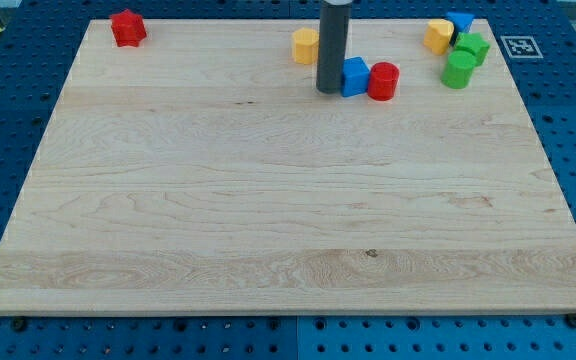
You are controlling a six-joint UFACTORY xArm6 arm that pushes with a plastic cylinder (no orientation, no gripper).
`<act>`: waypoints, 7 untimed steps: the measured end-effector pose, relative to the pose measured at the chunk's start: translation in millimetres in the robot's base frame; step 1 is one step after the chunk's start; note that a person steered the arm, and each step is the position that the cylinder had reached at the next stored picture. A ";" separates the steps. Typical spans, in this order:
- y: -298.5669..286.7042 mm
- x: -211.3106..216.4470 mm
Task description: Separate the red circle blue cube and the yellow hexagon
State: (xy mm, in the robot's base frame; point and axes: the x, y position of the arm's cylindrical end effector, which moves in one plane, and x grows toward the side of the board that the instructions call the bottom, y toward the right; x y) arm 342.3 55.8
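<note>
Three task blocks sit near the view's top centre of the table [268,220].

- Yellow hexagon [306,45]: just to the view's left of my rod, apart from the other two.
- Blue cube [355,76]: touching the rod's right side, or nearly so, and pressed against the red circle.
- Red circle [383,80]: touching the blue cube on its right side.
- My tip [329,90]: on the table between the yellow hexagon and the blue cube, close against the cube. No hand is fitted; the arm ends in a plain rod, so no open or closed state applies.

Other stock:
- Red block [127,27], shape unclear, at the top left corner.
- Cluster at the top right: a yellow block [439,35], a blue block [460,21], a green block [472,46] and a green cylinder [458,70].

Judgement: the hexagon already stands clear; the cube and circle are yet to be parted. I would bring my tip round to the seam between them and push across it, keeping the red circle short of the green cylinder.
</note>
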 end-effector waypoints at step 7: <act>55.4 -37.5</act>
State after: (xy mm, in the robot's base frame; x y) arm 304.8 111.2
